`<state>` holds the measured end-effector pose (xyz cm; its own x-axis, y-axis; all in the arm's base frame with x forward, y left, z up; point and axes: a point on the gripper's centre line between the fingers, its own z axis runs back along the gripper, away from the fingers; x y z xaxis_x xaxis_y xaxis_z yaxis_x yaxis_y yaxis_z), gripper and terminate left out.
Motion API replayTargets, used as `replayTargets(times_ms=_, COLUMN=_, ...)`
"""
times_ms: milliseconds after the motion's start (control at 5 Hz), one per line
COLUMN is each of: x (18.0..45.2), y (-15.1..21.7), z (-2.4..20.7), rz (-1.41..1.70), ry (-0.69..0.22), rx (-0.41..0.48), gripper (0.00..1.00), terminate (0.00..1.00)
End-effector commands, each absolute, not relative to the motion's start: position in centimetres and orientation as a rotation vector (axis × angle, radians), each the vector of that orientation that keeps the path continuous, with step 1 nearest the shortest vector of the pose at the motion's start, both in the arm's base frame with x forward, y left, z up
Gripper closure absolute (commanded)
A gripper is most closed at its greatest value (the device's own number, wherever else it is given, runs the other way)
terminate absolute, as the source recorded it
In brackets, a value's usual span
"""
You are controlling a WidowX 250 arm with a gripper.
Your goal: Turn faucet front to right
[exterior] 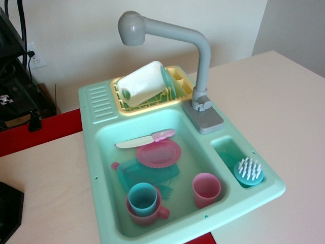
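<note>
The grey toy faucet [203,66] stands upright on its flat grey base plate [204,118] at the back right of a mint-green toy sink [101,162]. Its long bent spout arm reaches left, and the rounded head [132,28] hangs over the yellow drying rack [184,85]. A small grey lever [202,104] sits at the foot of the stem. Part of the black arm is in view at the left edge.
A white cup [143,82] lies tipped in the rack. The basin holds a pink-handled knife [147,138], a pink plate [158,152], stacked blue and pink cups [143,201] and a pink cup [206,189]. A teal brush [249,171] sits in the side compartment. Dark equipment [15,76] stands at the far left.
</note>
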<state>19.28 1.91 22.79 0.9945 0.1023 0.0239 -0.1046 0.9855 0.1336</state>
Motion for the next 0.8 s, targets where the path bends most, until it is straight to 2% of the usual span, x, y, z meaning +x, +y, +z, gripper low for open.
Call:
replayTargets(times_ms=0, x=19.3, y=1.9, z=22.8, rz=0.104, ry=-0.017, rx=0.135, gripper=0.0, terminate=0.0)
replayTargets(times_ms=200, x=21.0, y=2.9, z=22.6, rz=0.138, ry=-0.006, rx=0.114, gripper=0.0, terminate=0.0)
replayTargets(times_ms=600, x=23.0, y=7.4, z=21.9, rz=0.21, ry=0.0, rx=0.146, gripper=0.0, terminate=0.0)
